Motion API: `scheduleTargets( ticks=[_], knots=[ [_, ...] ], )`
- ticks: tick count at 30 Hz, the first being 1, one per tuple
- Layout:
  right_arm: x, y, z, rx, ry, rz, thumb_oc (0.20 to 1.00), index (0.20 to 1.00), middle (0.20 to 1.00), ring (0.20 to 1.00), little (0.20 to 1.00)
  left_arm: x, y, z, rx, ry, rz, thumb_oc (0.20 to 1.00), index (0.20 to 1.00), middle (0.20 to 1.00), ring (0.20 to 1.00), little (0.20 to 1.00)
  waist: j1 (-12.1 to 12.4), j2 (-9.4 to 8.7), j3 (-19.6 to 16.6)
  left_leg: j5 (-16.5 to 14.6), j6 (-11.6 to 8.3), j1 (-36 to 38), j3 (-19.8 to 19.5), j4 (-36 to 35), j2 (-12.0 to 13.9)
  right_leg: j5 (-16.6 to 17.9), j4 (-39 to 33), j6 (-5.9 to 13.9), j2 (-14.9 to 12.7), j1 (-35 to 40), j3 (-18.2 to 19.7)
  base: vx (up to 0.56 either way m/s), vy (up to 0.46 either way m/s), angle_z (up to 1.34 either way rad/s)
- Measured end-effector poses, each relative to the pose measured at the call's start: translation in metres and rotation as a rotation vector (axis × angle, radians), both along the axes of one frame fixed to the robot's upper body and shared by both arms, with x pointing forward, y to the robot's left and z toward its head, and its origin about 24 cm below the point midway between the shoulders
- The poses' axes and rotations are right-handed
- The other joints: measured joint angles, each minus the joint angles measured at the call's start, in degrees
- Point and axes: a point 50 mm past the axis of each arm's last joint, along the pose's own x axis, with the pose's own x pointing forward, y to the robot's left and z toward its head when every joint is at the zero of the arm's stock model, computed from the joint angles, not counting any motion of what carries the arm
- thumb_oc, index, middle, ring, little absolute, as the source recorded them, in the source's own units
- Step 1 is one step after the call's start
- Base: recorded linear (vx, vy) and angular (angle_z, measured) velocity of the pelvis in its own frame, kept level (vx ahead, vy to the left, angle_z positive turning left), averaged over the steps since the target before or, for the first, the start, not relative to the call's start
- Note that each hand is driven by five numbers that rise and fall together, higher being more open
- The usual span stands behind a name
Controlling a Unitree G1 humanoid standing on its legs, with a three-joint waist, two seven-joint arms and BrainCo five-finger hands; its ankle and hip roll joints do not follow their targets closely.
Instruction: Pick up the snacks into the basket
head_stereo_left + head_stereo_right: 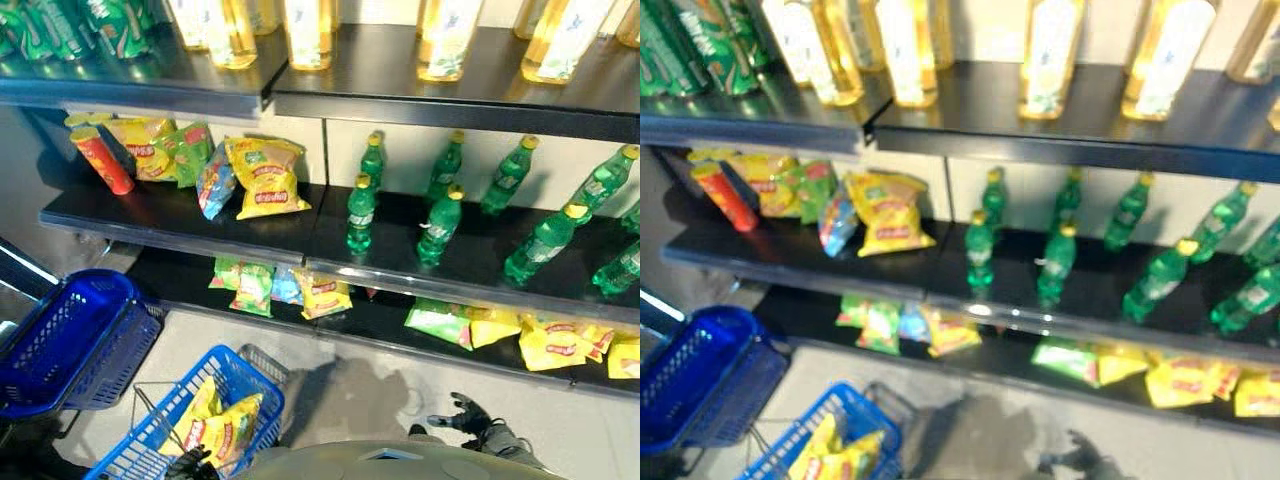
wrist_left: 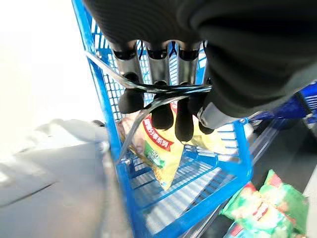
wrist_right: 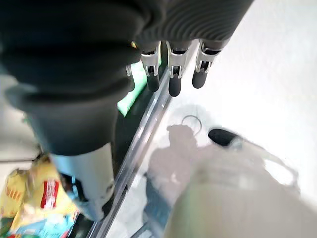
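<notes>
The left hand has its fingers curled round the wire handle of the basket, carrying it low so bags drop in; 2 yellow snacks already lie inside. The right hand hangs empty, fingers relaxed, free to reach the shelf where more snacks stand.

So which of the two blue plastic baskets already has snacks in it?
The lighter blue wire-handled basket nearest the robot, whose handle the left hand grips; it holds yellow snack bags. The darker blue basket beside it shows none.
</notes>
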Motion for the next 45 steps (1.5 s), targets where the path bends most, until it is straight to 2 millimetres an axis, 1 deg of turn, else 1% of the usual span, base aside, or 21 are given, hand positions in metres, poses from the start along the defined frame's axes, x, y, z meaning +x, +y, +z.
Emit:
scheduleTargets(
  ticks=[3,4,6,7,8,9,11,15,16,17,19,25,30,33,35,36,37,40,41,44,45],
  knots=[
    [0.007,0.007,0.001,0.006,-0.014,0.049,1.000,1.000,1.000,1.000,1.000,0.007,0.014,0.005,0.038,-0.036,0.049,0.200,0.200,0.200,0.200,0.200,1.0,-1.13,-0.5,3.4,1.05,-2.5,-0.9,1.3,3.0,-1.7,2.9,-3.16,2.8,-3.1,-0.9,-0.07,-0.367,-0.06],
    [0.009,0.010,0.000,0.015,-0.019,0.051,1.000,1.000,1.000,1.000,1.000,0.010,0.023,0.007,0.061,-0.039,0.045,0.200,0.200,0.200,0.200,0.200,0.9,-2.52,-0.1,8.8,2.32,-4.4,0.1,0.6,3.4,-1.9,3.1,-4.42,4.4,-3.5,-1.6,-0.15,-0.355,0.41],
    [0.008,0.009,0.001,0.011,-0.025,0.048,1.000,1.000,1.000,1.000,1.000,0.022,0.030,0.011,0.085,-0.069,0.034,0.200,0.200,0.200,0.200,0.200,-0.3,-4.51,0.1,15.3,1.19,-7.6,3.9,0.6,3.5,-2.7,4.0,-6.06,4.6,-4.9,-2.6,-0.11,-0.307,0.62],
    [0.005,0.006,0.001,-0.001,-0.018,0.037,1.000,1.000,1.000,1.000,1.000,0.032,0.031,0.013,0.092,-0.092,0.026,0.200,0.200,0.200,0.200,0.200,-0.7,-6.39,0.7,15.5,0.04,-7.5,8.5,1.7,2.5,-2.7,3.4,-7.86,3.7,-4.9,-4.1,-0.07,-0.372,0.37],
    [0.006,0.005,0.001,-0.005,-0.017,0.036,1.000,1.000,1.000,1.000,1.000,0.032,0.030,0.013,0.088,-0.089,0.025,0.200,0.200,0.200,0.200,0.200,-0.7,-7.28,1.1,10.1,-1.19,-7.8,9.8,6.7,0.6,-2.3,2.7,-8.26,3.1,-4.4,-4.1,-0.03,-0.340,0.08],
    [0.006,0.001,0.001,-0.019,-0.011,0.033,1.000,1.000,1.000,1.000,1.000,0.026,0.024,0.010,0.063,-0.063,0.028,0.200,0.200,0.200,0.200,0.200,-0.7,-7.39,1.2,0.6,-1.33,-7.1,9.4,12.3,-3.6,-0.8,0.0,-8.43,2.4,-2.5,-4.5,0.02,-0.204,-0.06],
    [0.001,-0.003,0.001,-0.030,0.002,0.020,1.000,1.000,1.000,1.000,1.000,0.018,0.014,0.005,0.027,-0.024,0.023,0.200,0.200,0.200,0.200,0.200,-0.9,-6.28,1.2,-3.7,-0.63,-4.1,7.7,8.9,-8.0,0.0,-1.8,-8.47,3.1,-1.8,-5.2,0.03,-0.149,0.04],
    [-0.009,-0.001,-0.004,-0.023,0.042,-0.002,1.000,1.000,1.000,1.000,1.000,0.023,0.005,0.003,-0.003,-0.039,-0.010,0.200,0.200,0.200,0.200,0.200,-0.3,-5.95,1.5,-5.0,0.48,-2.4,2.2,6.4,-12.1,0.8,-2.6,-8.01,3.9,-1.6,-3.5,0.04,-0.095,-0.06],
    [-0.011,-0.006,-0.004,-0.035,0.056,-0.009,1.000,1.000,1.000,1.000,1.000,0.019,-0.003,0.000,-0.028,-0.038,-0.010,0.200,0.200,0.200,0.200,0.200,1.0,-5.27,1.0,-7.9,1.99,-1.4,-2.3,5.5,-16.4,2.1,-3.7,-7.48,4.0,-1.6,-0.3,0.01,-0.011,-0.68],
    [-0.010,-0.007,-0.003,-0.039,0.051,-0.008,1.000,1.000,1.000,1.000,1.000,0.014,-0.005,-0.001,-0.039,-0.027,-0.004,0.200,0.200,0.200,0.200,0.200,1.1,-4.26,0.9,-8.3,4.13,-1.2,-0.6,4.3,-16.2,2.9,-4.1,-6.98,4.5,-1.5,-0.3,0.01,-0.012,-0.46],
    [-0.008,0.004,-0.006,-0.006,0.054,-0.003,1.000,1.000,1.000,1.000,1.000,0.019,0.001,0.001,-0.029,-0.040,-0.011,0.200,0.200,0.200,0.200,0.200,-0.3,-3.88,0.6,-8.1,5.91,0.6,1.3,0.6,-15.9,3.3,-4.3,-6.19,5.0,-1.3,-0.8,0.05,0.027,0.20],
    [-0.006,0.027,-0.011,0.051,0.055,0.003,1.000,1.000,1.000,1.000,1.000,0.018,0.016,0.005,0.010,-0.024,-0.052,0.200,0.200,0.200,0.200,0.200,-0.7,-5.35,0.6,-8.4,6.53,2.5,1.1,0.6,-16.6,1.5,-0.8,-4.17,4.0,-0.9,-0.3,-0.05,-0.030,0.01],
    [-0.005,0.027,-0.011,0.045,0.057,0.015,1.000,1.000,1.000,1.000,1.000,0.025,0.016,0.006,0.017,-0.045,-0.060,0.200,0.200,0.200,0.200,0.200,-0.4,-3.98,0.7,-7.2,5.44,2.0,1.6,-0.1,-14.0,0.4,2.3,-2.82,0.6,-1.4,1.7,-0.06,-0.228,0.13],
    [0.003,0.028,-0.009,0.029,0.048,0.055,1.000,1.000,1.000,1.000,1.000,0.026,0.018,0.007,0.030,-0.044,-0.047,0.200,0.200,0.200,0.200,0.200,1.0,-2.77,1.1,-6.8,3.00,1.7,1.4,-0.3,-11.3,2.1,0.2,0.72,-6.1,-0.5,1.5,-0.01,-0.307,-0.08],
    [0.003,0.031,-0.010,0.035,0.050,0.060,1.000,1.000,1.000,1.000,1.000,0.022,0.026,0.009,0.052,-0.032,-0.042,0.200,0.200,0.200,0.200,0.200,1.6,-5.13,0.7,-7.2,0.85,2.7,0.6,-0.4,-11.6,7.0,-2.8,-0.15,-8.6,1.5,1.2,-0.04,-0.501,-0.25],
    [0.003,0.034,-0.010,0.043,0.046,0.059,1.000,1.000,1.000,1.000,1.000,0.016,0.031,0.010,0.066,-0.010,-0.033,0.200,0.200,0.200,0.200,0.200,2.2,-5.79,0.5,-7.7,-1.61,2.8,-0.3,0.6,-9.9,2.4,-3.5,4.11,-7.9,2.4,0.4,-0.03,-0.517,-0.25],
    [0.007,0.030,-0.008,0.028,0.038,0.070,1.000,1.000,1.000,1.000,1.000,0.013,0.023,0.007,0.048,0.001,-0.029,0.200,0.200,0.200,0.200,0.200,2.4,-3.64,0.5,-7.6,-2.90,3.0,-0.8,0.8,-6.6,2.3,-3.2,2.26,-4.6,2.6,0.3,-0.03,-0.519,-0.22],
    [0.007,0.020,-0.006,-0.002,0.044,0.080,1.000,1.000,1.000,1.000,1.000,0.014,0.009,0.003,0.019,-0.001,-0.026,0.200,0.200,0.200,0.200,0.200,2.4,-1.55,0.1,-5.7,-1.52,2.6,-1.7,1.6,-1.6,0.6,-2.8,-0.39,0.3,2.4,-1.8,-0.06,-0.584,-0.07],
    [0.008,0.022,-0.006,-0.010,0.050,0.123,1.000,1.000,1.000,1.000,1.000,0.013,0.012,0.004,0.024,-0.004,-0.017,0.200,0.200,0.200,0.200,0.200,2.6,-1.44,-0.1,-4.9,-1.94,2.6,-1.7,1.7,0.2,-0.1,-2.1,-2.32,1.9,1.7,-1.9,-0.02,-0.437,-0.17],
    [0.014,0.034,-0.006,0.014,0.031,0.155,1.000,1.000,1.000,1.000,1.000,0.017,0.030,0.010,0.078,-0.040,0.042,0.200,0.200,0.200,0.200,0.200,2.5,-3.07,-0.3,0.8,0.01,-0.5,-2.7,3.5,3.4,-1.7,1.2,-5.64,6.2,-1.2,-3.0,-0.12,-0.457,-0.05],
    [0.016,0.035,-0.005,0.018,0.014,0.159,1.000,1.000,1.000,1.000,1.000,0.020,0.038,0.013,0.099,-0.043,0.045,0.200,0.200,0.200,0.200,0.200,2.1,-5.07,-0.4,4.3,0.69,-2.7,-1.6,4.5,3.8,-1.5,0.3,-7.51,6.3,-1.4,-4.0,-0.17,-0.315,0.40]
  ],
)
